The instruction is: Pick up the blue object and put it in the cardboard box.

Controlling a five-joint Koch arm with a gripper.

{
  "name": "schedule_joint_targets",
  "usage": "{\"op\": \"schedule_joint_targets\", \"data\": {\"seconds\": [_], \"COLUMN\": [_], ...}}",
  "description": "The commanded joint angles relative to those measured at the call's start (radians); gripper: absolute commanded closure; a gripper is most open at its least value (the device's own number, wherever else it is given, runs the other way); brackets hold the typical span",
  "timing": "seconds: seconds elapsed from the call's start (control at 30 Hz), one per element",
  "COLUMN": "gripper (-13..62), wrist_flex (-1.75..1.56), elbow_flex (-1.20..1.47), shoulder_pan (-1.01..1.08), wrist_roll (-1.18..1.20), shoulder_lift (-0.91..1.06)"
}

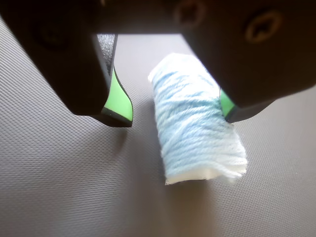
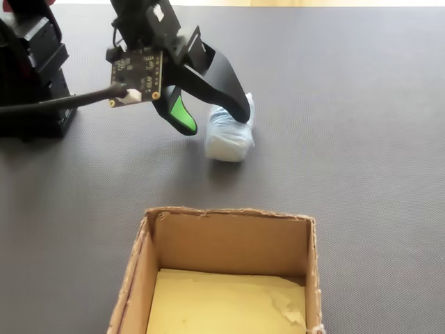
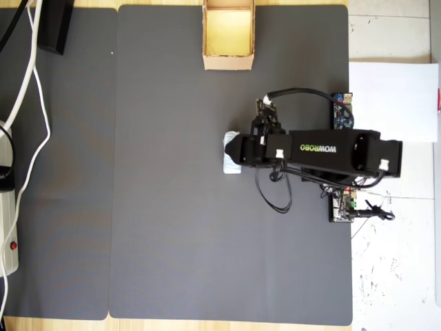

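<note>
Right now we have the claw (image 1: 175, 116) spread apart and lowered around the blue object (image 1: 197, 123), which lies on its side on the dark mat (image 1: 59, 187) covering the counter. In the wrist view one green-edged tip hangs clear of the roll at about nine o'clock from it, with bare mat between them, while the other tip sits right against the roll's upper flank at about three o'clock. Nothing is clamped yet.

To do this step well, we judge the claw should shift a little toward three o'clock in the wrist view so the roll sits midway between the tips, then close slowly across the roll's width. The yarn looks soft, so a gentle squeeze should hold it; a one-sided push could roll it away instead.

The roll's long axis runs from roughly eleven o'clock to five o'clock in the wrist view, with its whitish end face nearest the camera at the five o'clock end. That sets the tips across the short dimension, which suits the grip.

In the overhead view the blue object (image 3: 231, 153) lies mid-mat, and the cardboard box (image 3: 228, 62) stands well apart from it at twelve o'clock, empty.
</note>
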Motion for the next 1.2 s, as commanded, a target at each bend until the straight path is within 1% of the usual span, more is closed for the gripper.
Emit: {"op": "schedule_joint_targets", "data": {"seconds": [0.0, 0.2, 0.3, 0.47, 0.5, 0.6, 0.67, 0.93, 0.97, 1.17], "gripper": [16.3, 16.7, 20.2, 32.0, 36.0, 45.1, 48.3, 48.3, 48.3, 48.3], "wrist_flex": [-0.02, -0.091, -0.149, -0.334, -0.385, -0.508, -0.574, -0.859, -0.936, -1.068], "elbow_flex": [-0.064, -0.078, -0.069, -0.02, 0.0, 0.061, 0.098, 0.23, 0.264, 0.353], "shoulder_pan": [-0.014, -0.028, -0.029, -0.032, -0.034, -0.031, -0.028, -0.012, -0.005, 0.012], "wrist_roll": [0.055, 0.06, 0.078, 0.083, 0.092, 0.092, 0.092, 0.089, 0.086, 0.08], "shoulder_lift": [-0.023, -0.101, -0.118, -0.118, -0.117, -0.087, -0.067, 0.026, 0.061, 0.21]}}
